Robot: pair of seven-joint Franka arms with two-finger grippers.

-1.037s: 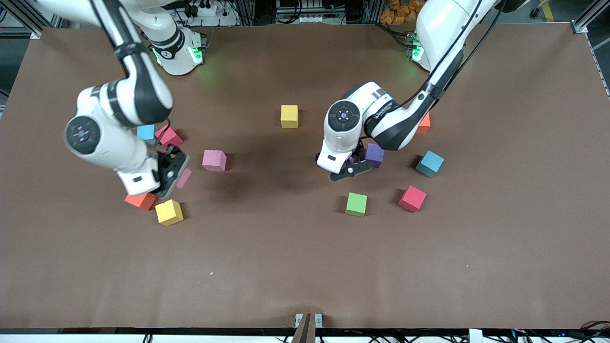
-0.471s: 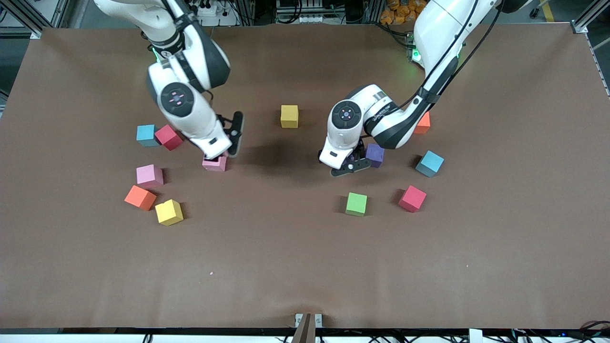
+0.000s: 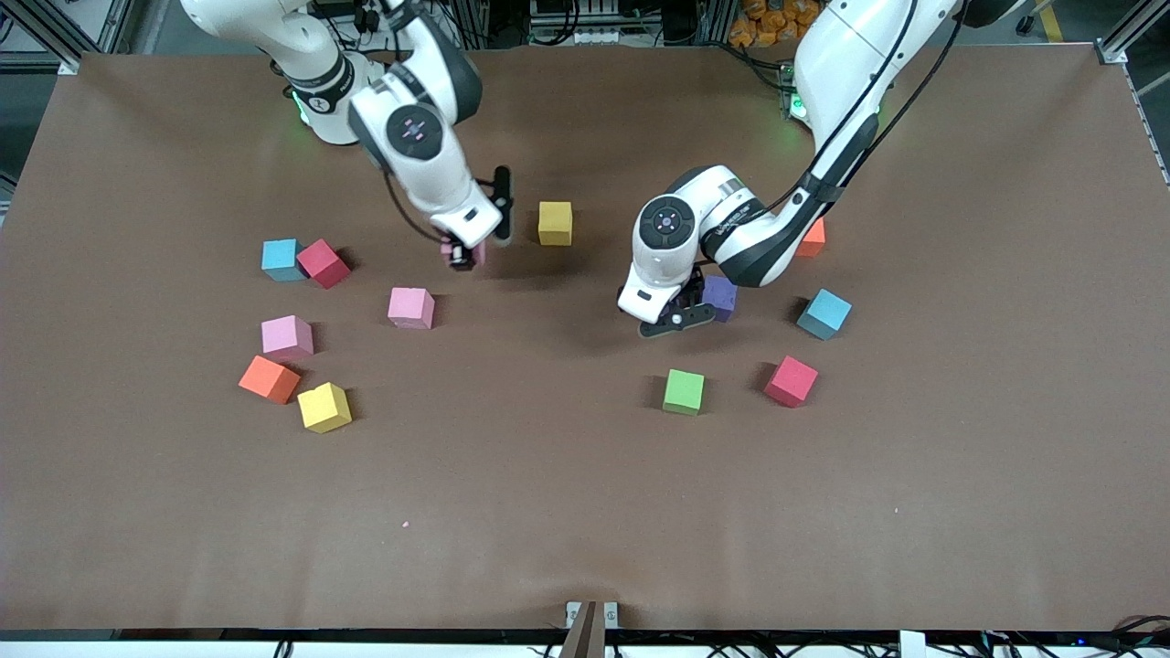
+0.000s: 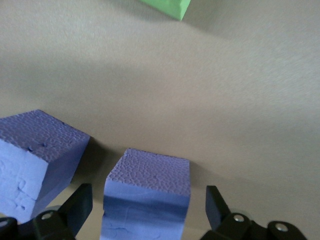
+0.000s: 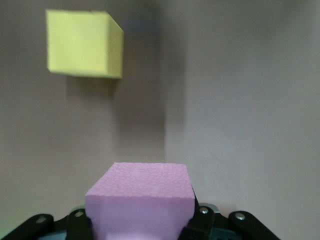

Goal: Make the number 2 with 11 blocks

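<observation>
While held aloft, matte pink cube (image 5: 140, 200)

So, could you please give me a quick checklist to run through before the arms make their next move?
1. Right hand has a firm hold on the pink block: ok, shut on it, lifted above the table.
2. Nothing under the carried block: ok, bare table; the yellow block sits beside it.
3. Left hand open: ok, fingers spread.
4. A purple block sits between the left fingers: ok.
5. Second purple block clear of the left fingers: cannot tell, it lies very close to one.
6. Any of the number 2 laid: not ok, blocks lie scattered.
</observation>
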